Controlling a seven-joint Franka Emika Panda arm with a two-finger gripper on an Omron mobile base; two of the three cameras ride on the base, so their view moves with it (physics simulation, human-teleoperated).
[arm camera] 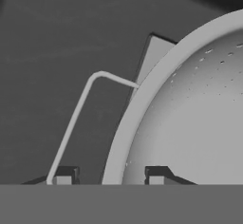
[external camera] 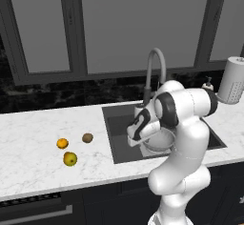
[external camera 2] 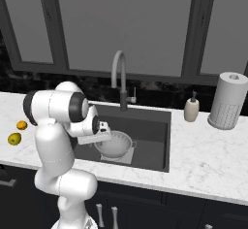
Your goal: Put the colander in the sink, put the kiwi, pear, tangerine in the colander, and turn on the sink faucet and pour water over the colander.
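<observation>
The silver-grey colander (external camera 2: 116, 145) sits on the floor of the dark sink (external camera 2: 151, 125), over the pale square patch (arm camera: 155, 53). My gripper (arm camera: 110, 175) is open just above the colander's rim (arm camera: 142, 104), one fingertip outside it next to the thin wire handle (arm camera: 76, 114) and the other inside the bowl. On the counter left of the sink lie the brown kiwi (external camera: 87, 138), the orange tangerine (external camera: 62, 143) and the yellow-green pear (external camera: 70, 159). The gooseneck sink faucet (external camera: 155, 63) stands behind the basin; no water shows.
A white soap pump bottle (external camera 2: 192, 109) and a paper towel roll (external camera 2: 227, 101) stand on the counter to the right of the sink. Dark window frames and a black backsplash run along the back. My own arm (external camera: 183, 124) hides the sink's right half in the left base view.
</observation>
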